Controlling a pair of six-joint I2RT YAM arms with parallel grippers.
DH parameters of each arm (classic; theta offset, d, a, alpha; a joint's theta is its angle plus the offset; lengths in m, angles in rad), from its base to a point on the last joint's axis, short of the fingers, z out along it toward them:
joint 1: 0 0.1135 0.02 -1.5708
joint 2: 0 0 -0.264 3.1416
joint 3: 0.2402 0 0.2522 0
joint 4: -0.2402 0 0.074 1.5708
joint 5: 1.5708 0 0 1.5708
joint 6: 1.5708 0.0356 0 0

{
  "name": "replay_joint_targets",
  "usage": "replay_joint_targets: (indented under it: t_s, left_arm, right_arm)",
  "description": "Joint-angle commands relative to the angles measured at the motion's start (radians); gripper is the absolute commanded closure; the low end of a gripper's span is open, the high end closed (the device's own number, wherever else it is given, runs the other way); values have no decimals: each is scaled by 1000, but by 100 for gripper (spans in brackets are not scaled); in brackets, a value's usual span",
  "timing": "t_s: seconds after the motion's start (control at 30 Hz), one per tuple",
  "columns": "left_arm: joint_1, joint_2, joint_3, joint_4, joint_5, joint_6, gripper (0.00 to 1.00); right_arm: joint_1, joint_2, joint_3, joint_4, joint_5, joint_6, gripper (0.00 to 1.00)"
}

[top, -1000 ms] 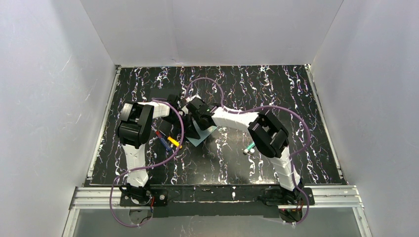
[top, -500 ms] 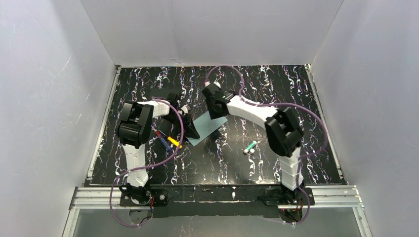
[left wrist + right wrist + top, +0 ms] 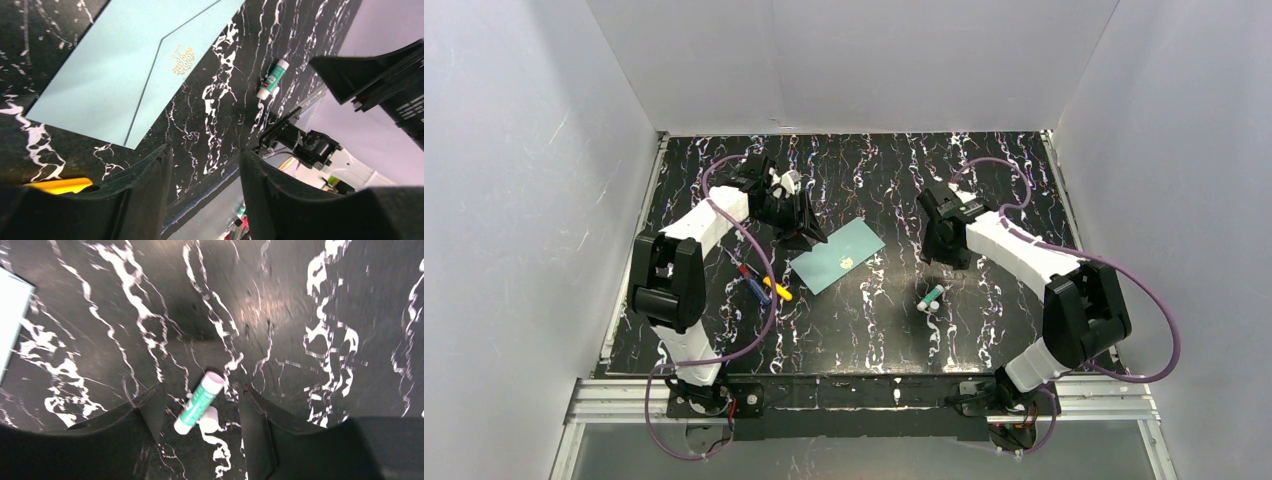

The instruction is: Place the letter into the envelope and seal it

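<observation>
Status check, task progress.

- Teal envelope lies flat on the desk, between the two arms and touched by neither.
- Its flap is folded down flat, with a gold emblem at the flap's tip.
- Letter: not visible in any view. Judged to be inside the envelope; cannot confirm.
- Left pincer: jaws apart, nothing between them, hovering just beside the envelope's far-left corner.
- Right pincer: jaws apart, empty, above the green glue stick well to the envelope's right.
- Green glue stick lies uncapped with its cap beside it.
- Screwdrivers lie left of the envelope.

Assessment: insertion and flap closing look done. Whether the flap actually adheres cannot be told.
</observation>
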Motion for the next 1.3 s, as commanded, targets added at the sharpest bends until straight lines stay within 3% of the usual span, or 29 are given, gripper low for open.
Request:
replay_joint_targets:
  t_s: [0.0, 0.27, 0.7, 0.97, 1.13, 1.27]
  left_arm:
    - [4, -61, -10, -54, -114, 24, 48]
    - [5, -92, -35, -58, -181, 31, 42]
    - [4, -90, -42, -55, -186, 16, 41]
    - [5, -110, -27, -57, -193, 18, 38]
    - [5, -137, -26, -18, -161, 13, 36]
    - [3, -151, -35, 95, -11, -42, 33]
  right_arm:
    - [-15, -45, -73, -38, -65, 165, 37]
    - [-34, -47, -199, 85, -160, 321, 37]
    - [-43, 83, -187, 117, -129, 367, 54]
    - [-42, 97, -131, 176, -129, 263, 82]
    - [-41, 24, -90, 380, -196, 169, 84]
    - [-41, 40, 9, 542, -371, 78, 84]
